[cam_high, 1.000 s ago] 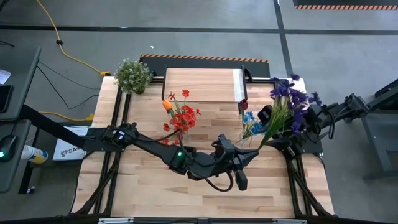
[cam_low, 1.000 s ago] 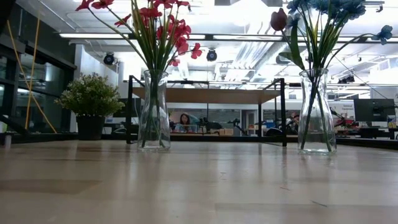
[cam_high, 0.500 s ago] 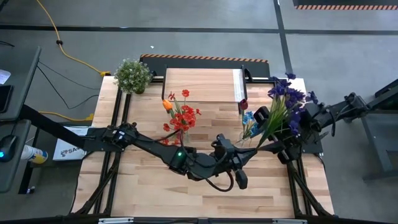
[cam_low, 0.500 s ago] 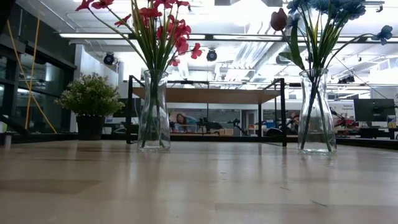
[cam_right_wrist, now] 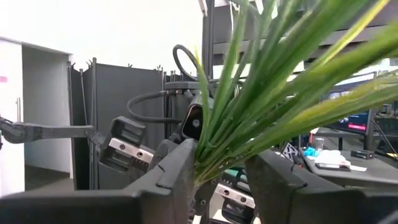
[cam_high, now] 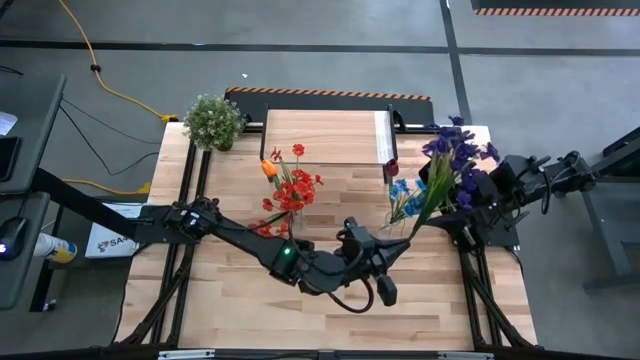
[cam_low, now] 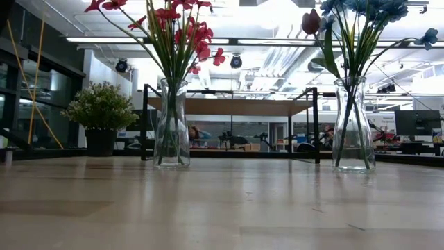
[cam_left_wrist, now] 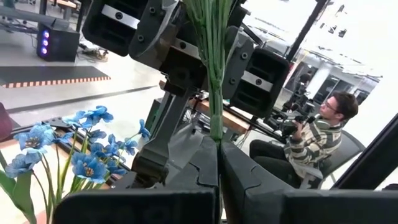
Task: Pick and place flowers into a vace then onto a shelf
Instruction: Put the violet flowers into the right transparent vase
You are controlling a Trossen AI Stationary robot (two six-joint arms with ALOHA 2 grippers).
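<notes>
Purple bunch passing between two grippers, right of the shelf [cam_high: 325, 135]

Near the shelf's right end, the purple bunch [cam_high: 452, 155] slants so both arms reach it: right gripper [cam_right_wrist: 217, 168] is closing around the leafy stems, left gripper [cam_left_wrist: 216, 163] is pinched tight on the stem end, likely a handover toward the blue-flower vase [cam_low: 352, 125].

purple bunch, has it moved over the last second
Yes. In the high view the purple bunch has shifted left and slightly up the picture, toward the shelf, held by the left gripper alone.
</notes>
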